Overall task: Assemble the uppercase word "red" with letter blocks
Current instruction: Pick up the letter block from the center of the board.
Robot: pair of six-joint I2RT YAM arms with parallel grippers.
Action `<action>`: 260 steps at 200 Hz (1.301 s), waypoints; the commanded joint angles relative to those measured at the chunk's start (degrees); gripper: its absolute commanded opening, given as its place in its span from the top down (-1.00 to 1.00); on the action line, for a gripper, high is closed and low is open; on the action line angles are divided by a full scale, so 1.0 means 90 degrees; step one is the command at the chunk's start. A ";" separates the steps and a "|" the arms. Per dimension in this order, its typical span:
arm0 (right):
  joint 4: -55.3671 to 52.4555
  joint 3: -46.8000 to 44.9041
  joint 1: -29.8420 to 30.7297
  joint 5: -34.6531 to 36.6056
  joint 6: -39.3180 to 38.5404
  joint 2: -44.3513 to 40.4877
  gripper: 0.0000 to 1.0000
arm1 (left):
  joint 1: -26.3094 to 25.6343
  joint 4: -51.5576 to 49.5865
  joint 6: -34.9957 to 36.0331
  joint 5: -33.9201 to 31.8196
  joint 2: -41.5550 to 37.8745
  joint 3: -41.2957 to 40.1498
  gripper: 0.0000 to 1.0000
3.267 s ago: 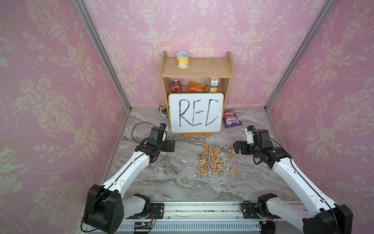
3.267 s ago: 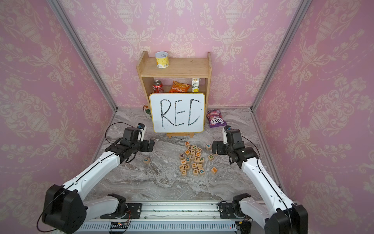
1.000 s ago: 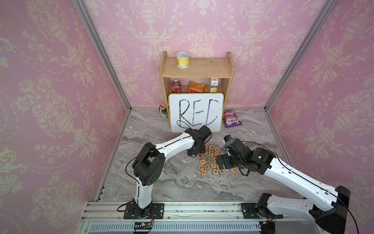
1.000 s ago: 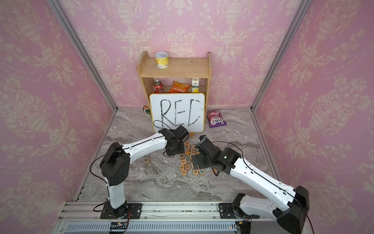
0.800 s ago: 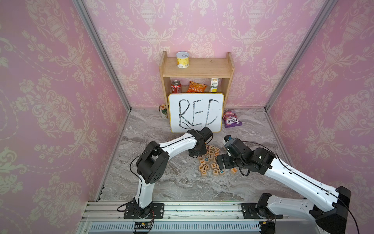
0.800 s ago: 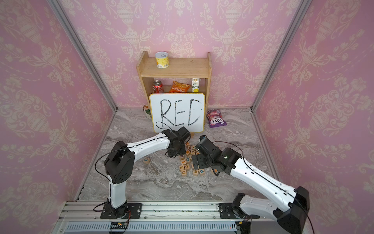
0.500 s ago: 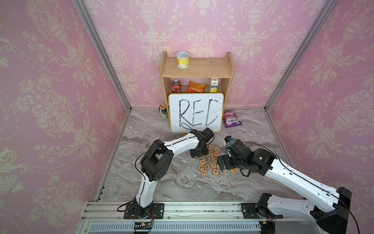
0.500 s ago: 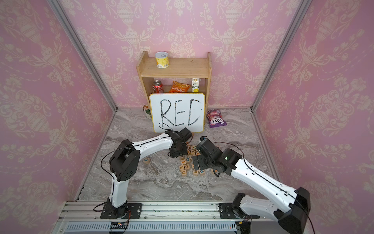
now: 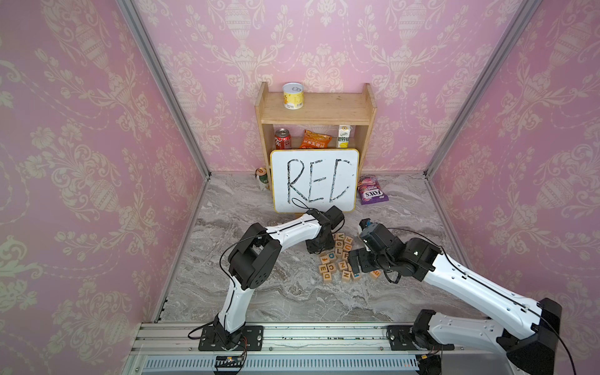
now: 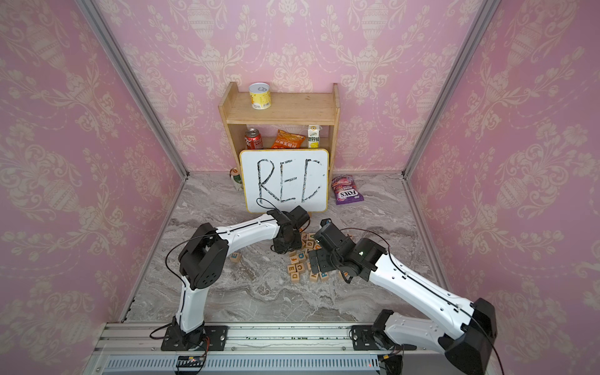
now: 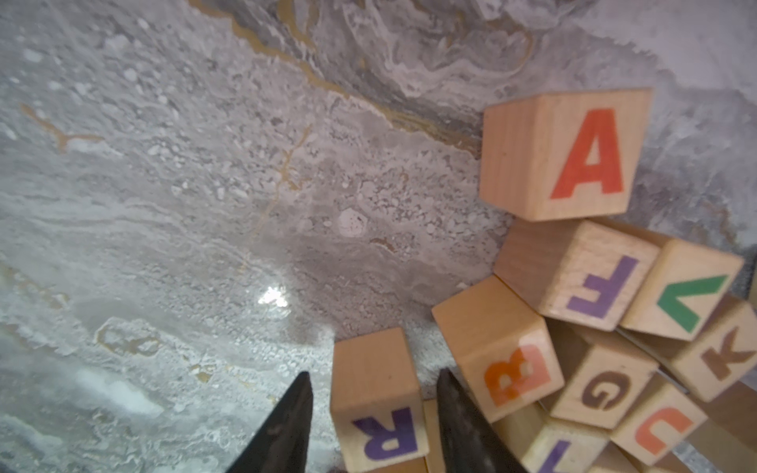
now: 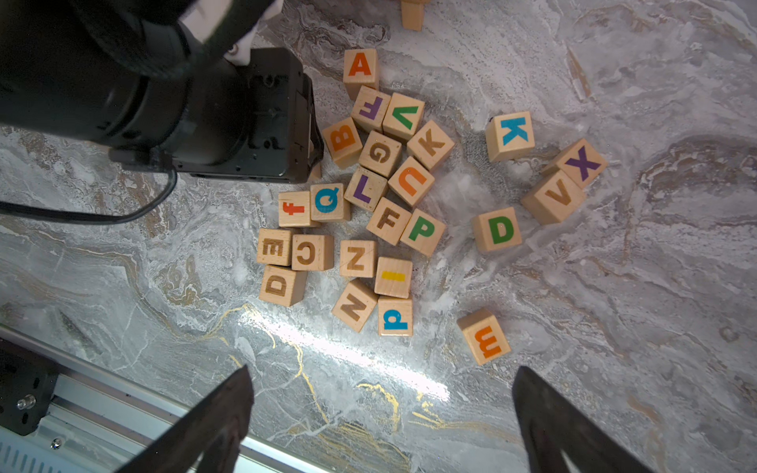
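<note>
The R block (image 11: 379, 409), purple letter up, sits on the marble floor (image 11: 205, 204) at the left edge of the heap of letter blocks (image 12: 368, 196), on the side of the heap nearer the whiteboard (image 9: 314, 180). The left gripper (image 11: 373, 372) straddles it. Its dark fingers (image 11: 286, 426) stand partly spread, one on each side, with a sliver of gap between each and the wood. The orange B block (image 11: 512, 368) is just beside it.

Facing the whiteboard, the green D block (image 12: 497, 230) lies face up at the heap's right flank, near the green P block (image 12: 422, 231) but not touching it. A lone block (image 10: 235, 258) rests left of the heap and farther from the whiteboard than the R block. Its letter is too small to read surely.

The right gripper (image 12: 381, 368) hangs over bare floor at the heap's edge farthest from the whiteboard, its fingers spread wide with nothing between them. The orange E block (image 12: 485, 342) lies apart from the heap, near that gripper.

The whiteboard, yellow-rimmed and lettered RED by hand, stands on a small easel in front of a wooden shelf (image 9: 316, 110). A purple FOX'S bag (image 9: 371, 191) lies just to the whiteboard's right.
</note>
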 commanded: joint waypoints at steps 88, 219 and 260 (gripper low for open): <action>0.0110 -0.0267 0.0037 0.0193 0.0216 -0.0180 -1.00 | -0.0133 -0.0806 0.0657 -0.0593 -0.0061 0.0080 0.63; 0.0087 -0.0222 0.0034 0.0088 0.0222 -0.0300 -1.00 | -0.0018 -0.0962 0.4821 0.0059 -0.1436 -0.1246 0.62; 0.0029 -0.0073 0.0038 -0.0112 0.0124 -0.0211 -0.99 | -0.0004 -0.0665 0.5690 0.0302 -0.1657 -0.1601 0.56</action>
